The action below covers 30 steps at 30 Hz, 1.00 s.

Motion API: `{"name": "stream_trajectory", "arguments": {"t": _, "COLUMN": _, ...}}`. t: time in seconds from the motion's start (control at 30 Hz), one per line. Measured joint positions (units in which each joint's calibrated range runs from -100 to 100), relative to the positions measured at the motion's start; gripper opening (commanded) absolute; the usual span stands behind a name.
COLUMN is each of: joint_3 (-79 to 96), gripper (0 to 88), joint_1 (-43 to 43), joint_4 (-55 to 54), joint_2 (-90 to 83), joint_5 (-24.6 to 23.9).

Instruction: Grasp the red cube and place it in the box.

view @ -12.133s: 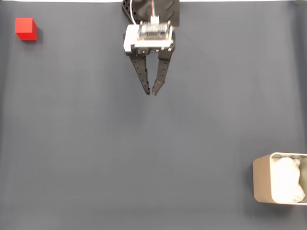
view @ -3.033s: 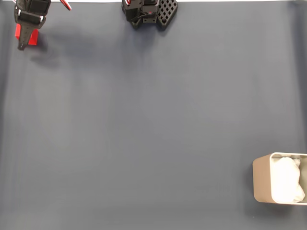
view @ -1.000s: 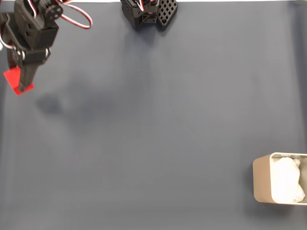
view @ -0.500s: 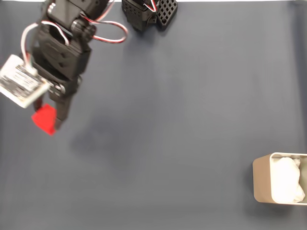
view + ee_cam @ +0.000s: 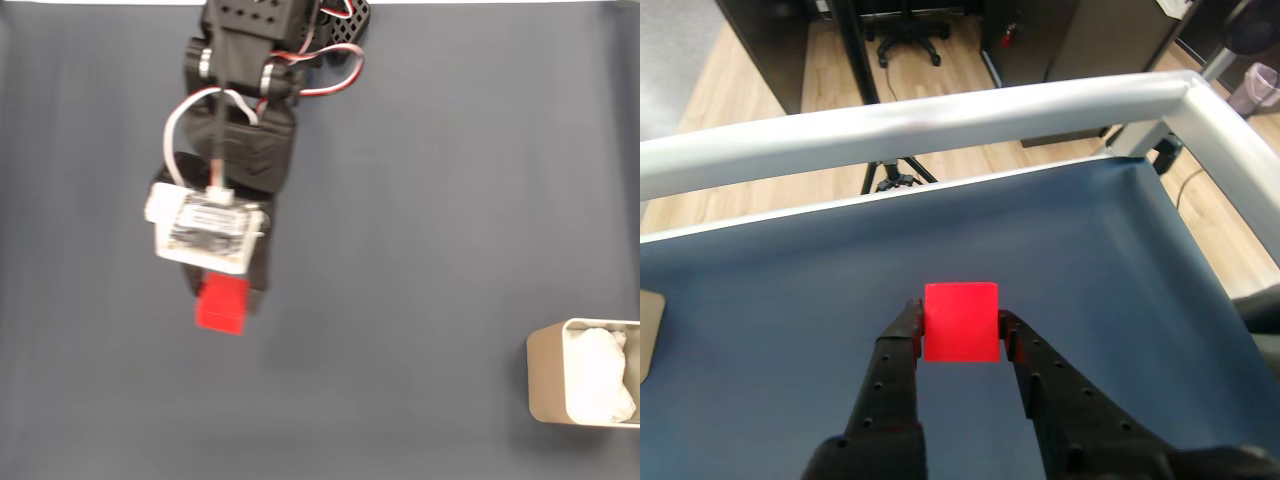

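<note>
I've got the gripper [image 5: 960, 330] clamped on the red cube [image 5: 961, 321], carried above the mat, mid-left in fixed view. The box [image 5: 545, 375] sits well apart, toward lower-right corner there; next swing goes that way, I reckon.

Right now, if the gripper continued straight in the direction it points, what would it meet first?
Probably nothing but the dark mat: the gripper, shut on the red cube, aims at bare mat, then the white frame rail. Depth is unclear.
</note>
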Motion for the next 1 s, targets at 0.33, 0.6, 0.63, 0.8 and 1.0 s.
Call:
{"name": "stream_trajectory", "arguments": {"t": 0.33, "joint_3": 0.0, "gripper": 11.2, "joint_1": -11.42, "joint_4": 0.0, "joint_2": -3.04, "joint_5": 0.39}}
{"name": "stream_trajectory", "arguments": {"t": 0.6, "joint_3": -0.72, "gripper": 11.2, "joint_1": -19.51, "joint_4": 0.0, "joint_2": -3.21, "joint_5": 0.83}}
{"name": "stream_trajectory", "arguments": {"t": 0.63, "joint_3": -1.18, "gripper": 11.2, "joint_1": -20.4, "joint_4": 0.0, "joint_2": -3.21, "joint_5": 0.83}}
{"name": "stream_trajectory", "arguments": {"t": 0.8, "joint_3": -3.07, "gripper": 11.2, "joint_1": -23.81, "joint_4": 0.0, "joint_2": -3.21, "joint_5": 0.98}}
{"name": "stream_trajectory", "arguments": {"t": 1.0, "joint_3": -7.14, "gripper": 11.2, "joint_1": -27.15, "joint_4": 0.0, "joint_2": 0.35, "joint_5": 0.98}}
